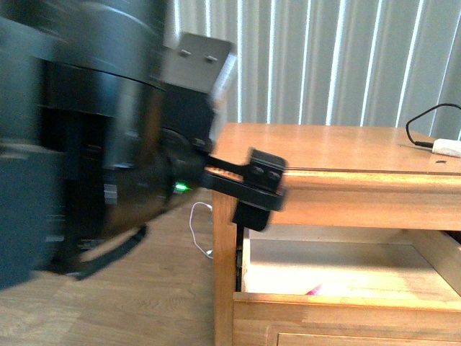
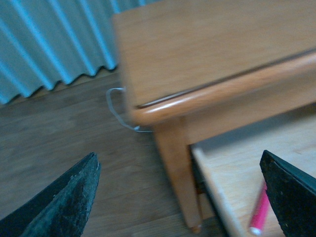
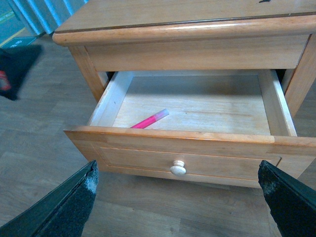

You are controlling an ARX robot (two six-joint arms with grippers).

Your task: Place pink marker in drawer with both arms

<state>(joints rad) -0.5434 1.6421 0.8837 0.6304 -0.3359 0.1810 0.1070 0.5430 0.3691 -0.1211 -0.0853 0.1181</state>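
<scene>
We find the pink marker (image 3: 149,119) lying flat on the pale floor of the drawer (image 3: 187,140), loose and held by nothing. It lies at a slant in the front part of the drawer, toward the robot's left side. Its pale cap end points inward, and its pink end passes out of sight behind the front rim. In the front view only a small pink tip (image 1: 314,290) shows above the drawer (image 1: 346,306) front. In the left wrist view the marker (image 2: 259,213) appears beside one finger, though that picture is blurred.

The drawer stands pulled well out of the wooden nightstand (image 3: 187,12). Its framed front panel carries one round pale knob (image 3: 178,168).

The right gripper (image 3: 177,167) hangs in front of the drawer, above the floor. Its fingers (image 3: 74,207) are spread wide and hold nothing. The left gripper (image 2: 178,158) is likewise spread wide and empty, with one finger over the floor and the other over the drawer (image 2: 232,173). The left arm (image 1: 108,144) fills the left of the front view, heavily blurred, with a small green light (image 1: 180,187) showing. Its end sits at the nightstand's front left corner.

On the nightstand top (image 1: 324,148), at the far right, rests a white plug (image 1: 446,148) with a black cable (image 1: 421,122). A thin white cable (image 1: 198,227) lies on the wood floor (image 1: 108,303) beside the nightstand leg. A pleated curtain hangs behind.
</scene>
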